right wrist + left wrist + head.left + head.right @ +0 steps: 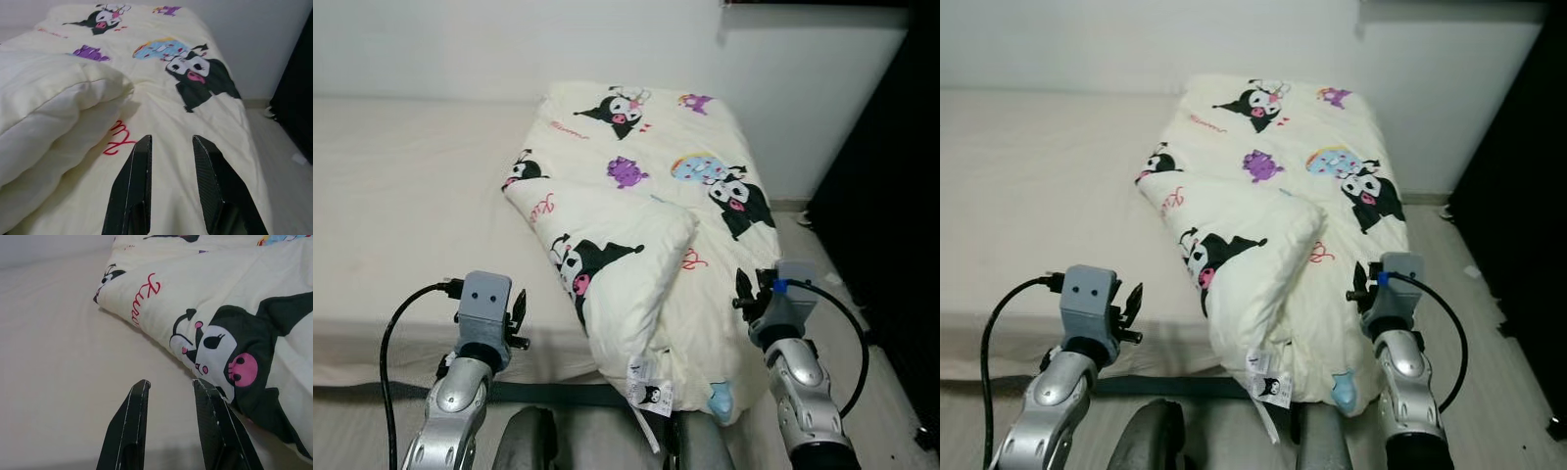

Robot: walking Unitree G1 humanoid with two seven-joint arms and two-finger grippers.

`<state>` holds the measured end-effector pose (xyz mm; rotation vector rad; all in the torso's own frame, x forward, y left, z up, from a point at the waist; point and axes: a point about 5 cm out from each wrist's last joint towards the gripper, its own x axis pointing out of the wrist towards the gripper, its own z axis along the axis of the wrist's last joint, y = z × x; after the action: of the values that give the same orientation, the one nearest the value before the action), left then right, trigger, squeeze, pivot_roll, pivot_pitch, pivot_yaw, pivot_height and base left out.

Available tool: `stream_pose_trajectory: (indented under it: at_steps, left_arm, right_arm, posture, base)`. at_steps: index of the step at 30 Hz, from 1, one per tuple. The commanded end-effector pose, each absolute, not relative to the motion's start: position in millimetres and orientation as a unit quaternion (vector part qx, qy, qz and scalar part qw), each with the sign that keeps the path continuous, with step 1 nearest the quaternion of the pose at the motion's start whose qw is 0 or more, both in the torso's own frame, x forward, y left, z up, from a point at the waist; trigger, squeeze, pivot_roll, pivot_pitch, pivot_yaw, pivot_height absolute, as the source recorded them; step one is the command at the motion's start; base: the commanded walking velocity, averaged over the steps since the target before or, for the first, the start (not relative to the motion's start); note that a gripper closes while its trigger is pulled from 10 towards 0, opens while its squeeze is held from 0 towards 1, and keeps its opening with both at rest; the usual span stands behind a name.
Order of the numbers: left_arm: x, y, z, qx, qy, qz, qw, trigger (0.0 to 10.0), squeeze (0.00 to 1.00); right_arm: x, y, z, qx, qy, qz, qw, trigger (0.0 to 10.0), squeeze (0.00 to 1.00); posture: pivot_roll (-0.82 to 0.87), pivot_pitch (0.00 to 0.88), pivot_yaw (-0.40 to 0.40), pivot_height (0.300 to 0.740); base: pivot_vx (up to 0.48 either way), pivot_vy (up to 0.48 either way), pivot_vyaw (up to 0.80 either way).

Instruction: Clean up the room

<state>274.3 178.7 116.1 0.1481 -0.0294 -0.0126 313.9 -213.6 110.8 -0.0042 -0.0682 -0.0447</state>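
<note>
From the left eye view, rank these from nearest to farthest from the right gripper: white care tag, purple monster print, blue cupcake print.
From the right gripper:
1. Blue cupcake print, up the quilt on its right side.
2. White care tag, at the hanging near edge; close to the cupcake's distance.
3. Purple monster print, mid-quilt.

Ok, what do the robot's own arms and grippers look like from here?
Both arms are shiny silver metal with rounded segments. The left arm carries a grey boxy wrist module and a looping black cable; the right arm has a similar module with a blue mark and black cable. Left gripper and right gripper have long black fingers.
</note>
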Motion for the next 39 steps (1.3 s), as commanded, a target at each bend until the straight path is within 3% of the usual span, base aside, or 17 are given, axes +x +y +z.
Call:
stream_pose_trajectory:
  at_steps: [1,6,7,16,33,34,35,36,37,38,39]
  left_arm:
    - [274,184,113,0.077,-0.008,-0.002,0.997,10.0,0.00]
    - [273,185,114,0.077,-0.011,0.000,0.997,10.0,0.00]
    - [273,187,116,0.077,-0.017,0.001,0.997,10.0,0.00]
    - [268,194,129,0.087,-0.045,-0.001,0.995,10.0,0.00]
    - [246,210,146,0.103,-0.058,-0.074,0.990,10.0,0.00]
    - [244,212,147,0.106,-0.057,-0.077,0.990,10.0,0.00]
    - [244,212,147,0.106,-0.057,-0.077,0.990,10.0,0.00]
    - [241,217,149,0.114,-0.057,-0.074,0.989,10.0,0.00]
    - [241,217,149,0.114,-0.057,-0.074,0.989,10.0,0.00]
    - [240,219,150,0.116,-0.058,-0.072,0.989,10.0,0.00]
    - [240,219,150,0.116,-0.058,-0.072,0.989,10.0,0.00]
  right_arm:
    - [315,-218,112,0.009,-0.042,-0.033,0.999,10.0,0.00]
    - [320,-221,120,0.033,-0.062,-0.041,0.997,10.0,0.00]
    - [325,-224,126,0.060,-0.075,-0.044,0.994,10.0,1.00]
    - [356,-229,137,0.179,-0.075,-0.022,0.981,10.0,1.00]
    - [381,-195,135,0.211,0.008,0.084,0.974,10.0,1.00]
    - [381,-191,133,0.207,0.016,0.095,0.974,10.0,0.92]
    - [381,-191,133,0.207,0.016,0.095,0.974,10.0,0.92]
    - [382,-184,134,0.204,0.021,0.117,0.972,10.0,0.02]
    - [382,-184,134,0.204,0.021,0.117,0.972,10.0,0.02]
    - [383,-183,134,0.205,0.020,0.123,0.971,9.1,0.00]
    - [383,-183,134,0.205,0.020,0.123,0.971,9.1,0.00]
  posture:
    - [0.06,0.180,-0.025,0.594]
    - [0.06,0.179,-0.025,0.594]
    - [0.06,0.182,-0.024,0.594]
    - [0.10,0.204,-0.017,0.594]
    - [0.16,0.260,-0.042,0.594]
    - [0.17,0.264,-0.044,0.594]
    - [0.17,0.264,-0.044,0.594]
    - [0.16,0.267,-0.046,0.594]
    - [0.16,0.267,-0.046,0.594]
    - [0.16,0.268,-0.047,0.594]
    - [0.16,0.268,-0.047,0.594]
  base:
    - [0.000,0.000,0.00]
    - [0.000,0.000,0.00]
    - [0.000,0.000,0.00]
    - [0.000,0.000,0.00]
    - [0.000,0.000,0.00]
    - [0.000,0.000,0.00]
    - [0.000,0.000,0.00]
    - [0.000,0.000,0.00]
    - [0.000,0.000,0.00]
    - [0.000,0.000,0.00]
    - [0.000,0.000,0.00]
